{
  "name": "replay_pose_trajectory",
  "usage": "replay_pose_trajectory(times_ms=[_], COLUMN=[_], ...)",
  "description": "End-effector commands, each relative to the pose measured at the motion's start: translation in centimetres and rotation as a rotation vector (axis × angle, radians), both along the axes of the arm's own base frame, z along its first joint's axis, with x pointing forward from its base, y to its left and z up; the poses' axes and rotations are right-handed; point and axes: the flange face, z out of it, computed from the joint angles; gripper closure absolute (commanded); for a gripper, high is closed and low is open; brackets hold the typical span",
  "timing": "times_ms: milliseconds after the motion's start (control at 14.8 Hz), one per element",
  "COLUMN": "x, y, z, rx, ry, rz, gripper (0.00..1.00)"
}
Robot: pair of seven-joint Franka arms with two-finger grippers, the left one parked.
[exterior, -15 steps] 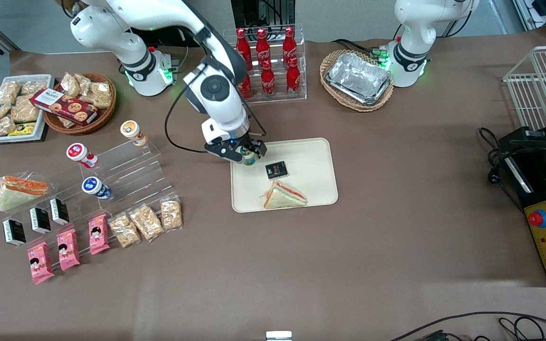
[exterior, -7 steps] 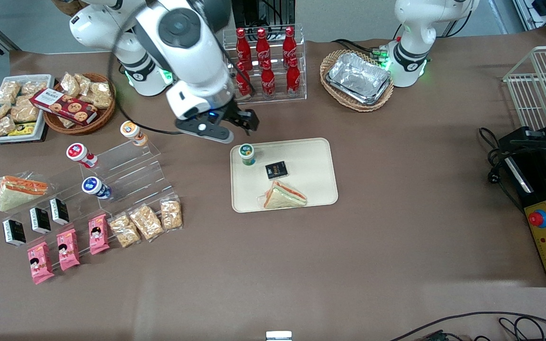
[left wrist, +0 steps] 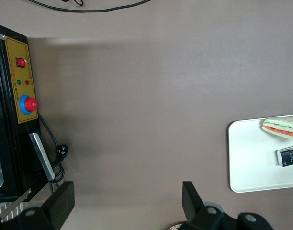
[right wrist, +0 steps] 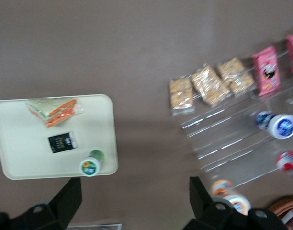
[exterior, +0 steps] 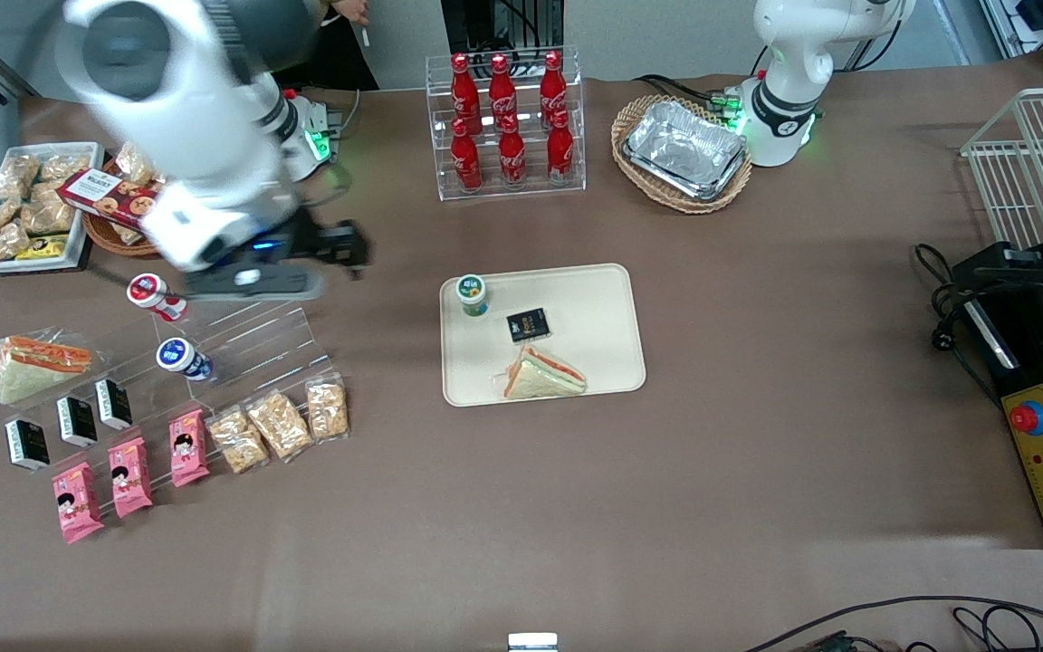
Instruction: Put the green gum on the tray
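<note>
Gum (exterior: 472, 293) upright on tray (exterior: 598, 340) corner; gripper (exterior: 340, 246) wide open, empty, high above the acrylic steps (exterior: 254, 340).

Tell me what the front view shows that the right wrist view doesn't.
Only the front view shows the cola bottles, the foil trays and the open claw above the table near the clear stand. Only the right wrist view shows the orange-lidded canister. Both show the green gum standing on the tray with a sandwich.
</note>
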Motion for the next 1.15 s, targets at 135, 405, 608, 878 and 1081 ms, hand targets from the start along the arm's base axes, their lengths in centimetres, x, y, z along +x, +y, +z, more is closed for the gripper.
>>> replay_pose_trajectory(times_ms=[135,405,608,878,1081], x=[2.0,3.1,3.8,4.3,3.9], y=[-12.2,-18.0,-21.9,-25.9,-28.7], z=[3.2,3.0,2.5,1.8,1.8], rx=[0.012,0.011,0.005,0.019,0.119], ry=[-0.024,-0.025,-0.022,-0.013,-0.012], rz=[0.145,0.168,0.217,0.141,0.031], gripper=[0.0,0.0,0.0,0.0,0.0])
